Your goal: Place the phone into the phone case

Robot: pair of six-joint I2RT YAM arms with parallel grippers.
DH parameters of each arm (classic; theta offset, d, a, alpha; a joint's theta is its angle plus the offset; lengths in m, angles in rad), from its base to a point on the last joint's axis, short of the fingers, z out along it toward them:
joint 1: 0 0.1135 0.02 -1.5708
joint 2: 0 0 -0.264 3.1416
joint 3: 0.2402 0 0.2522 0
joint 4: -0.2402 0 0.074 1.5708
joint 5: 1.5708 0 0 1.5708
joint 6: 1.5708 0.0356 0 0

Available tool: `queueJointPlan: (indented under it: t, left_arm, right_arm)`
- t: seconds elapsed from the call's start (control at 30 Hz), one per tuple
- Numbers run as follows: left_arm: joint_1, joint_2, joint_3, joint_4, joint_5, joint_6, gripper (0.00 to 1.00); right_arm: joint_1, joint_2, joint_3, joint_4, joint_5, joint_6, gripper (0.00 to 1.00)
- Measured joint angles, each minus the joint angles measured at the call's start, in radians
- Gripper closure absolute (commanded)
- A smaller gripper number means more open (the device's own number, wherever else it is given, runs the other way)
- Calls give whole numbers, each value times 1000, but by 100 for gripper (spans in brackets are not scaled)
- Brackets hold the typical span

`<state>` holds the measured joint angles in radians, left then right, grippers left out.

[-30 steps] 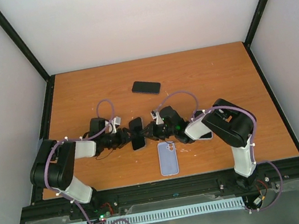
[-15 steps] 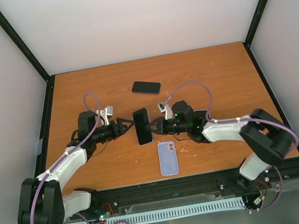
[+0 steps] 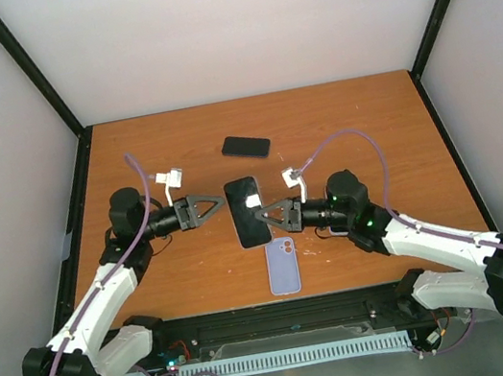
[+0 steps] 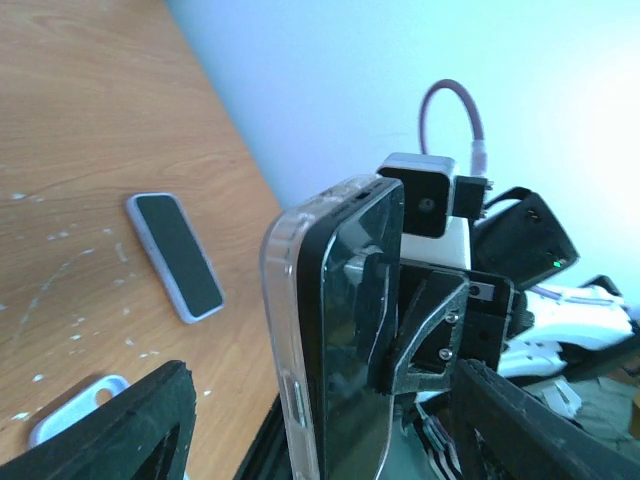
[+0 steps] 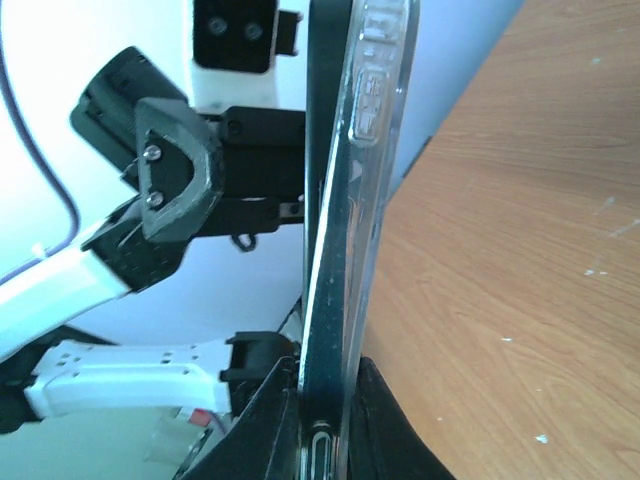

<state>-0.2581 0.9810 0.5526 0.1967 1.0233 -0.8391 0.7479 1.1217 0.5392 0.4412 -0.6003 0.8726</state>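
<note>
A black phone sits in a clear case and is held in the air above the table. My right gripper is shut on it from the right. In the right wrist view the phone stands edge-on between the fingers, with the clear case on its right side. My left gripper is open at the phone's left edge. In the left wrist view its fingers stand wide on either side of the phone.
A second dark phone lies on the wooden table behind the held one; a third one shows in the left wrist view. A pale blue case lies near the front edge, below the held phone.
Both arms have stretched out and carried the phone back and up. The phone now shows its face to the top camera. The left gripper's jaws stand apart.
</note>
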Motion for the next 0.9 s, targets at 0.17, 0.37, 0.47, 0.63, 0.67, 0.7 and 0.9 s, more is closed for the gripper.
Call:
queueJointPlan:
  t: [0.17, 0.37, 0.47, 0.63, 0.67, 0.7, 0.9]
  left_arm:
    - [0, -11, -3, 122, 75, -75, 38]
    - [0, -14, -3, 199, 105, -133, 54]
    - [0, -13, -12, 235, 106, -164, 63]
    - [0, -13, -46, 313, 109, -237, 75]
    - [0, -13, -50, 324, 109, -249, 78]
    - [0, -12, -53, 333, 108, -261, 81]
    - [1, -10, -54, 371, 111, -285, 99]
  right_arm:
    - [21, -27, -5, 42, -58, 3, 95]
    - [40, 3, -5, 103, -109, 22, 95]
    - [40, 20, -7, 143, -126, 37, 95]
    - [40, 26, -30, 201, -144, 58, 95]
    - [40, 26, -34, 208, -146, 60, 95]
    - [40, 26, -36, 217, -149, 60, 94]
    - [40, 26, -37, 235, -153, 71, 89]
